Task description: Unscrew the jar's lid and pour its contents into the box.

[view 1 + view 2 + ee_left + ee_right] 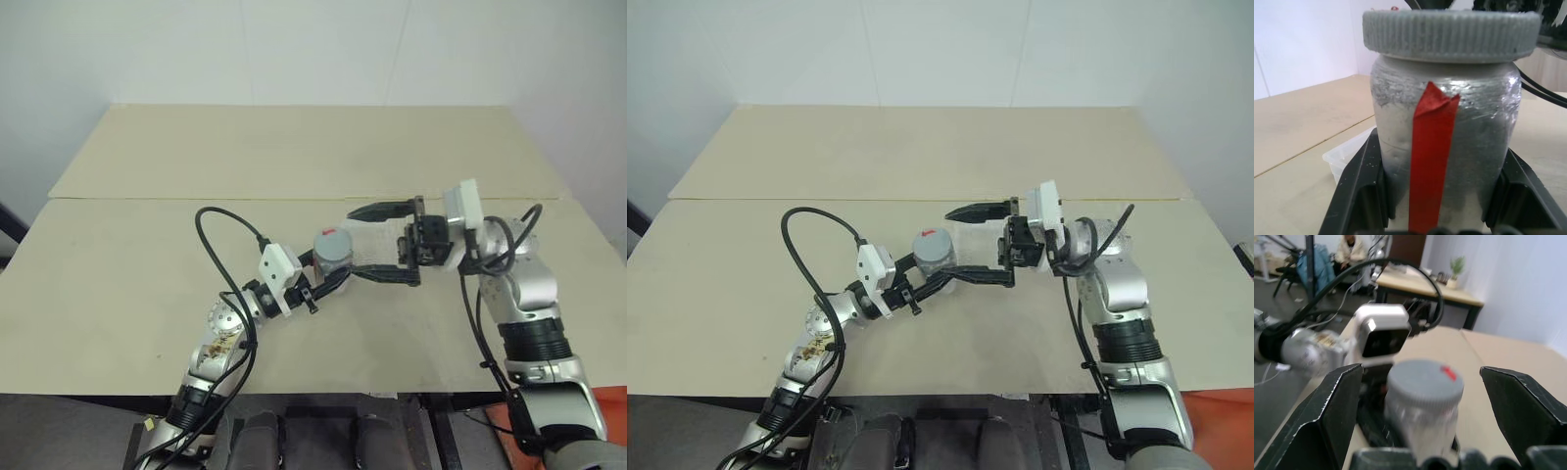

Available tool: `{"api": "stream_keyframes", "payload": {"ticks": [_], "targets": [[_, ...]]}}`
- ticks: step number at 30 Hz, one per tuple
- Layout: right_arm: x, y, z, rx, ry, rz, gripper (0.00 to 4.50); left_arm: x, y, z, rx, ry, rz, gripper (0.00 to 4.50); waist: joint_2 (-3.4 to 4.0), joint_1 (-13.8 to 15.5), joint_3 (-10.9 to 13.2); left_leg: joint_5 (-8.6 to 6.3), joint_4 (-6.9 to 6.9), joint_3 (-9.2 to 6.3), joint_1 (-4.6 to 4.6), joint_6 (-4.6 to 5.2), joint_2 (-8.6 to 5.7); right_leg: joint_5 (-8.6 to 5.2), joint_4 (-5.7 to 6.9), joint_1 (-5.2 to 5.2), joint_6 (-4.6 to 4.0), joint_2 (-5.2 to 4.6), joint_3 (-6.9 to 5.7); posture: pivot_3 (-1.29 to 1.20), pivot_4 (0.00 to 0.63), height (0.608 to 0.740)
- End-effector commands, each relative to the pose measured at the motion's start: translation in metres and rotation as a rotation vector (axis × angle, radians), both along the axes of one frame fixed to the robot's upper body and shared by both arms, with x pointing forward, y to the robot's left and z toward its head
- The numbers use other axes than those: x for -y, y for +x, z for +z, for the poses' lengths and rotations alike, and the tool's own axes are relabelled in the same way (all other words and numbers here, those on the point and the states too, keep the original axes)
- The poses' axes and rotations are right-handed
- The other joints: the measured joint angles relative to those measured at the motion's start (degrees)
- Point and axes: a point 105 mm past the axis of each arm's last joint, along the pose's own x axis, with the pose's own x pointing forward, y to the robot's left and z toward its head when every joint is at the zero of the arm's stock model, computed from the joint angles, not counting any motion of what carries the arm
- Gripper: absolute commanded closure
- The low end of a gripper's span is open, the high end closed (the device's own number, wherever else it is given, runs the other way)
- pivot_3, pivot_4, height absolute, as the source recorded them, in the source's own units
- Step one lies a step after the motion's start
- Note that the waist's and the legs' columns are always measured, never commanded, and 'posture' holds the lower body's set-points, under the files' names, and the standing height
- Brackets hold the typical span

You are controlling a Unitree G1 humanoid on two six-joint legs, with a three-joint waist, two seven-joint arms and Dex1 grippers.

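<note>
**Jar clamped in the left gripper, lid on, right gripper wide open beside it**

I am looking down on a pale beige tabletop (127, 284) made of two boards, with a seam running left to right across the middle. The far board ends at a plain white wall (294, 49). In the right wrist view I see more of the room past the table: another desk with a small plant on it, dark stands and cables, and a seated person, all blurred.

Near the centre, my left gripper (328, 277) is closed on the jar (333, 257), its two black fingers pressed on either side of the grey body. The jar stands upright and is held off the tabletop. The left wrist view shows the red stripe running up the jar's side, and the ribbed grey lid (1451, 33) sits on top, a small red mark on its flat face.

Just to the right, my right gripper (380, 242) points left toward the jar with its fingers spread wide, gripping nothing. Its near finger reaches up close to the jar; I cannot tell whether it touches.

The clear box (377, 242) lies on the table just beyond the jar, largely covered by the right gripper. I cannot make out what, if anything, is inside the jar.
</note>
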Motion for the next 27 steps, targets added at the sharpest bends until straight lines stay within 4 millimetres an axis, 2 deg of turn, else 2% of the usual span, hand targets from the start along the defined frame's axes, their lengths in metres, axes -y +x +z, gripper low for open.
{"api": "stream_keyframes", "payload": {"ticks": [1, 4, 10, 19, 27], "targets": [[-0.013, -0.005, 0.012, 0.058, 0.016, 0.023, 0.07, 0.003, -0.004, 0.009, 0.051, -0.017, -0.008, 2.57, 0.00, 0.0, 0.0, 0.00, 0.00, 0.01, -0.01, 0.00, 0.00, 0.00, -0.01, 0.00, 0.00, 0.00, 0.01, 0.00, 0.150, 0.740], [-0.025, -0.001, 0.012, 0.063, 0.019, 0.016, 0.07, 0.004, -0.003, 0.010, 0.054, -0.014, -0.011, 2.57, 0.00, 0.0, 0.0, 0.00, 0.01, 0.01, 0.00, 0.00, 0.00, 0.00, 0.01, 0.00, 0.01, 0.00, 0.01, 0.00, 0.150, 0.740], [-0.037, 0.011, 0.010, 0.066, 0.011, -0.025, 0.07, 0.005, -0.004, 0.011, 0.062, -0.008, -0.013, 2.57, 0.00, 0.1, 0.0, 0.00, 0.01, 0.02, -0.01, 0.00, -0.01, 0.01, 0.01, 0.00, 0.01, 0.00, 0.00, 0.00, 0.150, 0.740], [-0.023, 0.017, 0.006, 0.056, -0.011, -0.059, 0.07, 0.002, -0.004, 0.010, 0.062, -0.009, -0.006, 2.57, 0.00, 0.1, 0.0, 0.00, 0.01, 0.03, -0.01, 0.00, -0.01, 0.01, 0.01, 0.00, 0.02, 0.00, 0.00, 0.00, 0.150, 0.740], [-0.008, 0.015, 0.004, 0.054, -0.023, -0.082, 0.07, 0.003, -0.004, 0.009, 0.062, -0.006, -0.016, 2.57, 0.00, 0.1, 0.0, 0.00, 0.01, 0.03, -0.01, 0.00, -0.01, 0.01, 0.00, 0.00, 0.02, 0.00, 0.00, 0.00, 0.150, 0.740]]}}
